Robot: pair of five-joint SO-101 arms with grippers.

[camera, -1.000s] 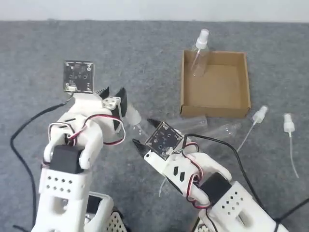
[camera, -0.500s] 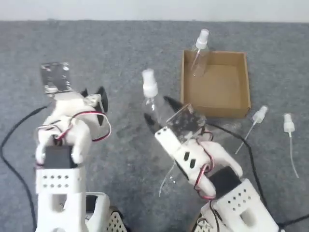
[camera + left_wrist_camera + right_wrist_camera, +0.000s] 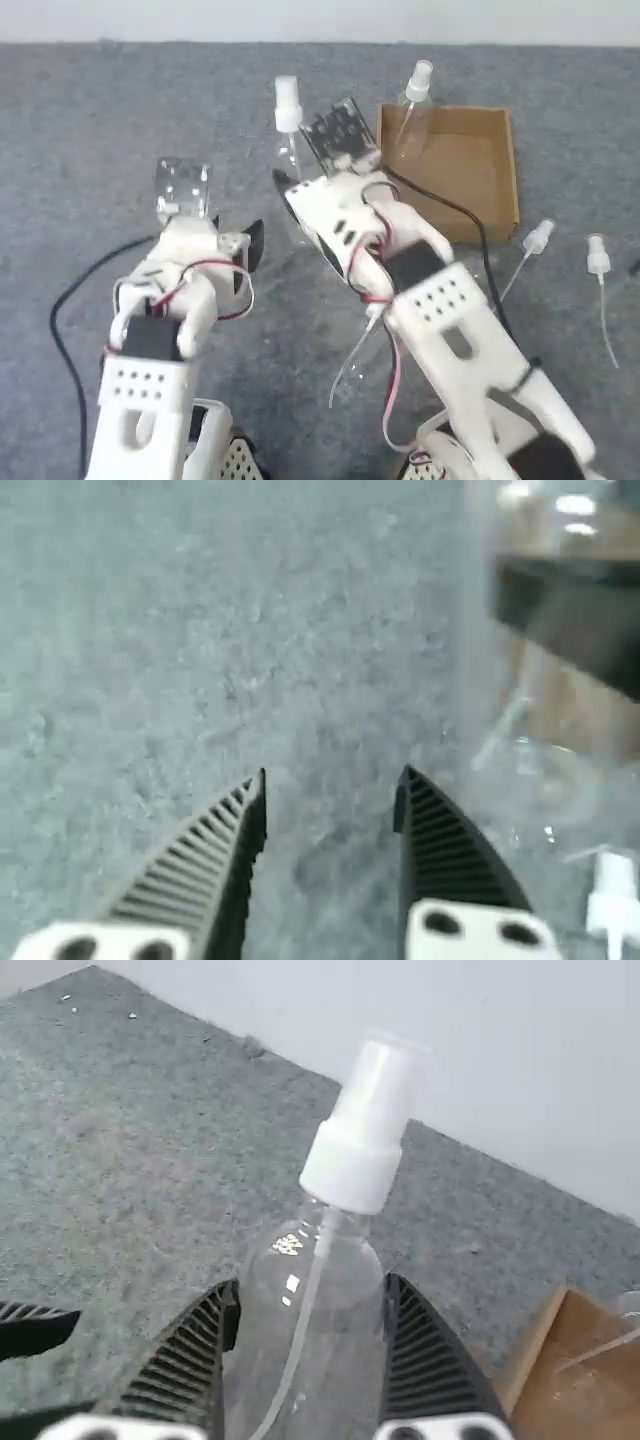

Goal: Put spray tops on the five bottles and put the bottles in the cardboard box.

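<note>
My right gripper [image 3: 293, 187] is shut on a clear bottle [image 3: 289, 150] fitted with a white spray top [image 3: 287, 103], held upright above the carpet just left of the cardboard box [image 3: 497, 170]. The right wrist view shows the bottle [image 3: 310, 1330] between the jaws, with its spray top [image 3: 362, 1130] above them. Another topped bottle [image 3: 412, 108] leans in the box's far left corner. My left gripper [image 3: 248, 240] stands open and empty over the carpet, below and left of the held bottle; its fingers [image 3: 225, 850] are spread over bare carpet.
Two loose spray tops [image 3: 536, 238] [image 3: 599, 256] with long tubes lie right of the box. A thin tube [image 3: 350, 368] lies between the arms. A black cable [image 3: 65, 330] loops at the left. A corner of the box [image 3: 560, 1360] appears past the held bottle.
The right arm has lifted the topped bottle and carried it away from me, toward the box. The left gripper has let go, swung left, then come back toward the middle.
</note>
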